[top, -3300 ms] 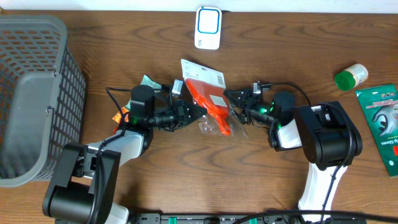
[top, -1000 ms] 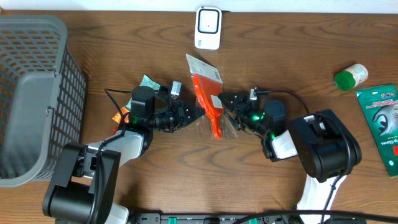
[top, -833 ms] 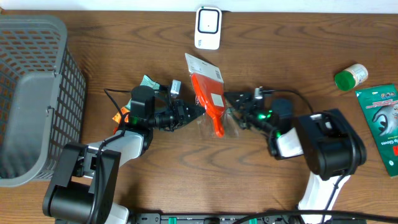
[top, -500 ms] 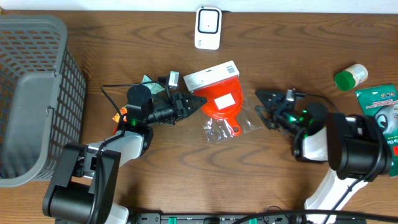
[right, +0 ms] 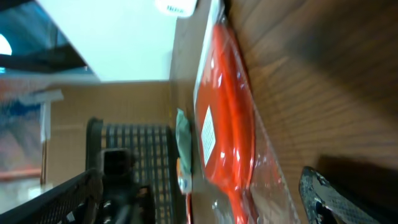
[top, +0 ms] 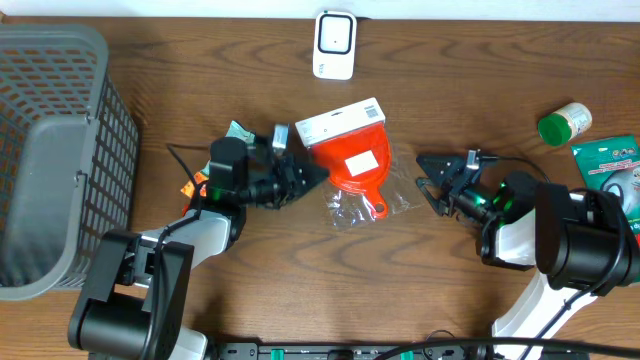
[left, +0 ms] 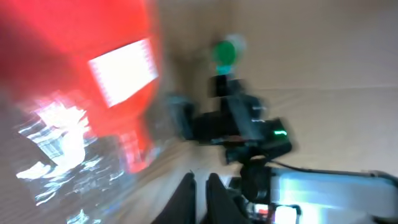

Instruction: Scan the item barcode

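Observation:
The item is an orange plastic piece in a clear bag with a white card header. It lies flat at the table's middle, and a white label faces up. My left gripper is shut, its tips at the item's left edge. In the blurred left wrist view the left gripper shows nothing between its fingers, and the item lies up to the left. My right gripper stands open a short way right of the bag. In the right wrist view the item lies ahead of the wide-apart right gripper.
A white scanner stands at the back edge. A grey basket fills the left side. A small green packet lies by the left arm. A green-capped bottle and a green package sit far right.
The item has turned from being tilted between both grippers to lying flat with its label up. The right gripper has drawn back to the right. The left gripper has shifted slightly.

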### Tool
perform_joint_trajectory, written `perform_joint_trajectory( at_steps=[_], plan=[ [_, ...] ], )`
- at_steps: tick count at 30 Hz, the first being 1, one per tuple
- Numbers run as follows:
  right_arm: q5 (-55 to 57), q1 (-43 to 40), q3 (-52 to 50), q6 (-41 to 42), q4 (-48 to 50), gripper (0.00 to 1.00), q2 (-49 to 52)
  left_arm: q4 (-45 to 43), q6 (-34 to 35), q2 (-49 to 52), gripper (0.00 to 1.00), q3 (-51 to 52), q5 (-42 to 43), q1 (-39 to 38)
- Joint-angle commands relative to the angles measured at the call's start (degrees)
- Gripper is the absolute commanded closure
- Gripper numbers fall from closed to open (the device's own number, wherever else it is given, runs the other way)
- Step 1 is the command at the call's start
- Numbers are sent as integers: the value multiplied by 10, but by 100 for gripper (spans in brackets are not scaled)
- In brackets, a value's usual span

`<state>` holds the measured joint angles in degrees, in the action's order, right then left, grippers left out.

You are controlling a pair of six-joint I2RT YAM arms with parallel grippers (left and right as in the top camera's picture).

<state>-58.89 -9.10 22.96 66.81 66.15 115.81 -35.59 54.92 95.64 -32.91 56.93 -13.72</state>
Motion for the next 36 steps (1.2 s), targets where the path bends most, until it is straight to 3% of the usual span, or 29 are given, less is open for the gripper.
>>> perform_joint_trajectory(
  at_steps=[1, 5, 7, 9, 17, 23, 33, 34, 36],
  plan=[
    [21, -2, -74, -99, -72, 1, 90, 74, -76, -5, 78, -2, -66, -1],
    [-8, 5, -54, -128, -77, 1, 90, 111, -100, -5, 47, -2, -89, -1],
    [-12, 10, -35, -146, -101, 1, 90, 114, -109, -5, 37, -2, -103, -1],
    [-12, 17, -9, -170, -139, 1, 90, 117, -110, -5, 33, -2, -120, -1],
    [-9, 54, 114, -271, -322, 1, 90, 128, -118, -3, 32, -2, -147, -1],
    [49, 70, 177, -298, -426, 1, 90, 127, -118, 18, 27, -2, -178, -1],
    [74, 71, 197, -318, -450, 1, 90, 92, -100, 79, 27, -2, -176, -1],
    [74, 71, 197, -318, -450, 6, 90, 88, -97, 81, 27, -2, -176, -1],
    [74, 71, 197, -318, -453, 28, 90, 82, -96, 82, 27, -2, -176, -1]
  ],
)
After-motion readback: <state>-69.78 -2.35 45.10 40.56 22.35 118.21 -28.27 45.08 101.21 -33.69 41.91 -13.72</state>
